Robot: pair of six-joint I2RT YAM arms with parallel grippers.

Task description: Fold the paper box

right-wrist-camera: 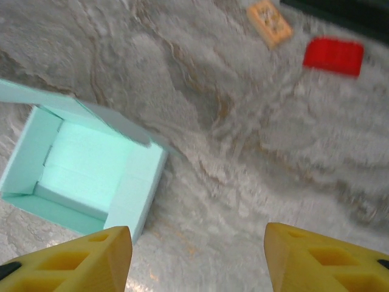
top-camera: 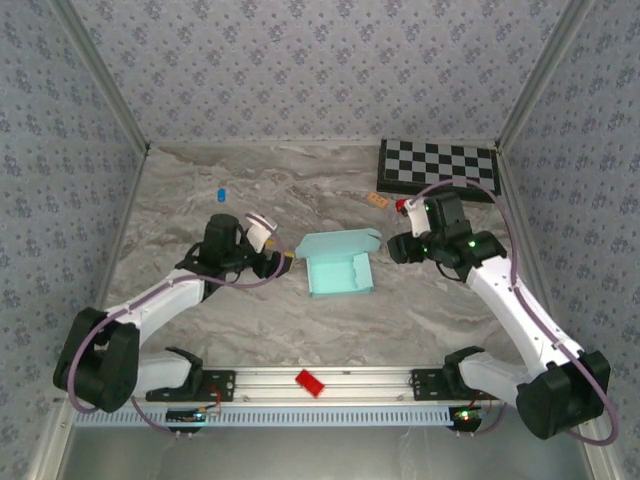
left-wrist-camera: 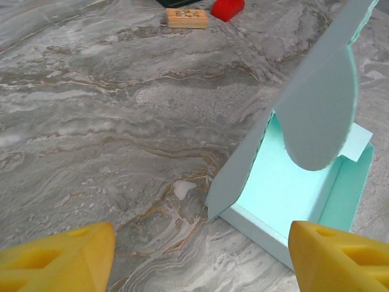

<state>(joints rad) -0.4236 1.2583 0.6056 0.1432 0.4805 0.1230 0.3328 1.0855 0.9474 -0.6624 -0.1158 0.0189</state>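
The paper box (top-camera: 338, 272) is pale mint card and lies mid-table as an open tray with its lid flap (top-camera: 341, 242) raised at the far side. My left gripper (top-camera: 281, 264) sits just left of the box, open. In the left wrist view its yellow fingers (left-wrist-camera: 58, 261) frame bare table beside the box's near corner (left-wrist-camera: 285, 188), and the rounded lid flap (left-wrist-camera: 319, 115) stands tilted up. My right gripper (top-camera: 399, 247) hovers just right of the box, open. The right wrist view has the box (right-wrist-camera: 79, 170) to the left of the gripper (right-wrist-camera: 197, 258), with nothing between the fingers.
A checkered board (top-camera: 437, 168) lies at the back right. A small wooden block (top-camera: 377, 200) and a red block (top-camera: 403, 207) sit in front of it. A small blue piece (top-camera: 221, 192) lies at the back left, and a red piece (top-camera: 310, 382) rests on the near rail.
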